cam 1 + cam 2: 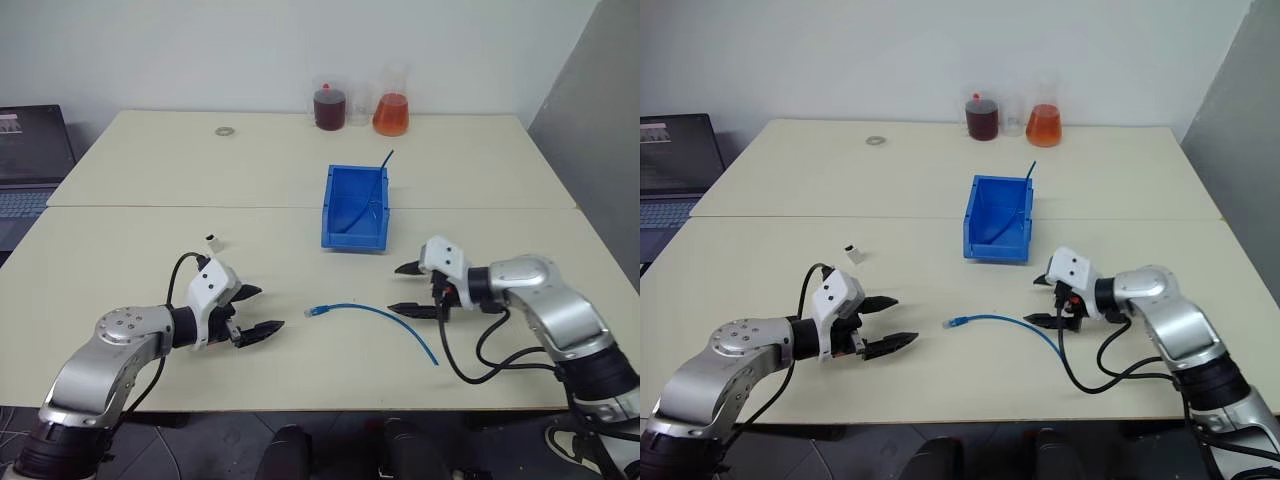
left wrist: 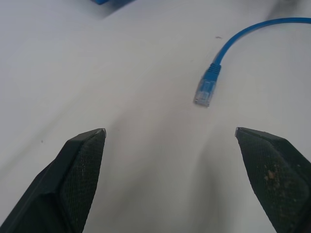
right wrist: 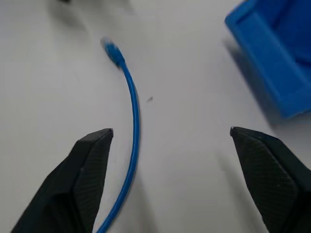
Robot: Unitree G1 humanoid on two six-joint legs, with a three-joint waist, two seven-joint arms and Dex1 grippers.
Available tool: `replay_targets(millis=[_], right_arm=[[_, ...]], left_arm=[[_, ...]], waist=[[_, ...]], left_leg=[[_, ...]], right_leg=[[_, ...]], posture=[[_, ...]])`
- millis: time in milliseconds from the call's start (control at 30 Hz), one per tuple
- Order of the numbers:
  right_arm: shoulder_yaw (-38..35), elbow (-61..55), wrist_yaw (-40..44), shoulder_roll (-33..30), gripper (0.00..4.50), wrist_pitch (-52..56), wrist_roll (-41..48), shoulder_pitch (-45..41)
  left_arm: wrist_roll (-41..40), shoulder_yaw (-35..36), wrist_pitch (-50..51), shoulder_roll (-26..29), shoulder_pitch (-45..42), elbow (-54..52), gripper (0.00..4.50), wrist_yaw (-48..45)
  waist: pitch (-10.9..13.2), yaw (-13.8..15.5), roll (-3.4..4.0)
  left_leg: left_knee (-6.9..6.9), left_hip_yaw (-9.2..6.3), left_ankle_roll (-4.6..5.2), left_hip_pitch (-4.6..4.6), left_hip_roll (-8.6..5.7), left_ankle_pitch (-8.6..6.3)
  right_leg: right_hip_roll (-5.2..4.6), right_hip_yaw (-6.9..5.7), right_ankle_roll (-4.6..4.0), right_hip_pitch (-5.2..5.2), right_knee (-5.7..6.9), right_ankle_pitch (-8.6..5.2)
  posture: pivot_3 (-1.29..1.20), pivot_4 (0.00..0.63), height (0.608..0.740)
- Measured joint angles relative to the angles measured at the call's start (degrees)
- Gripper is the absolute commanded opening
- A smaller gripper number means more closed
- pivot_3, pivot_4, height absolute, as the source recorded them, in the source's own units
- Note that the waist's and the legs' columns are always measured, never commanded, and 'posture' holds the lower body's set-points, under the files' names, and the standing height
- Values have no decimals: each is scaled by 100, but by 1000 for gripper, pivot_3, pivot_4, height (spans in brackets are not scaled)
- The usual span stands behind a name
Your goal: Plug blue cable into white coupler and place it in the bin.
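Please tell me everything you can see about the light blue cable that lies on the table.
The blue cable is a thin, light blue cord, and it looks flexible. It lies flat on the table in a soft curve, in front of the bin and apart from it. It has a small clear plug on the end that points toward the left pincer. The other end lies near the right pincer. Both pincers are open, and neither holds the cable.

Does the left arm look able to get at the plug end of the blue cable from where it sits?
Probably yes. The left tool is open, aimed at the blue cable plug, with bare table between them.
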Motion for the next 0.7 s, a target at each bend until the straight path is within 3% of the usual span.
replay_targets(millis=[267,700], right_arm=[[32,-1512,38,-652,4037,598,374,946],[347,-2036,-637,-494,4037,896,265,1022]], left_arm=[[598,-838,-631,-112,-606,723,4500,-461],[1420,-1617,-1297,-523,-1536,1587,4500,-905]], waist=[[0,11,-1],[-1,11,-1]], left_leg=[[1,2,0,-1,0,0],[11,1,0,-7,-2,0]], right_leg=[[0,-2,0,0,-1,0],[1,-2,1,-1,1,0]], posture=[[0,150,740],[0,150,740]])
